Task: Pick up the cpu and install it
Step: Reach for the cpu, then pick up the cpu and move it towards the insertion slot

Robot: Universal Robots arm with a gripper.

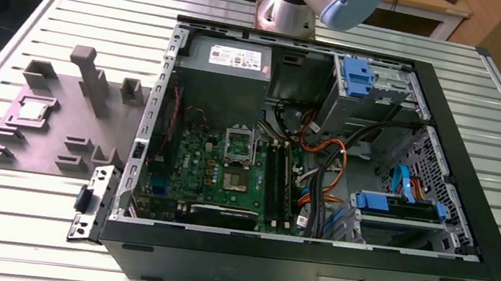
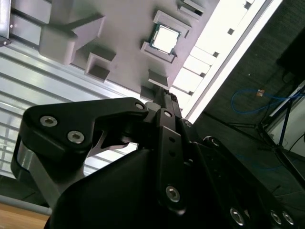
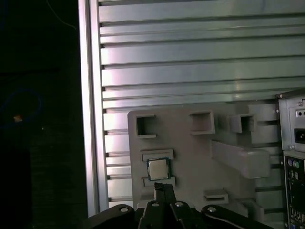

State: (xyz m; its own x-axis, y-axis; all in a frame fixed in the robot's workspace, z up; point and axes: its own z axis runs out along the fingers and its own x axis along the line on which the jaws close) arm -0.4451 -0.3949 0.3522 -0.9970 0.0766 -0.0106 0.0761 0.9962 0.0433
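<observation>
The cpu [image 1: 34, 110] is a small silvery square lying flat in a recess of the grey fixture plate [image 1: 55, 147], on the exterior view's left, outside the computer case [image 1: 312, 265]. Both wrist views look down on the cpu [image 2: 166, 39] [image 3: 157, 169] from well above. My gripper [image 3: 164, 187] [image 2: 165, 95] hangs over the plate with its tips close to the chip in the picture, shut, with nothing between its fingers. Inside the case, the silver socket frame [image 1: 239, 143] sits on the green motherboard [image 1: 216, 180].
Upright blocks [image 1: 90, 74] stand on the fixture plate near the cpu. The case also holds a grey power supply [image 1: 227, 57], blue drive cages [image 1: 361, 75], and orange and black cables [image 1: 321, 157]. Everything rests on a slatted metal table [image 1: 14, 240], whose edge [image 3: 90, 119] borders dark floor.
</observation>
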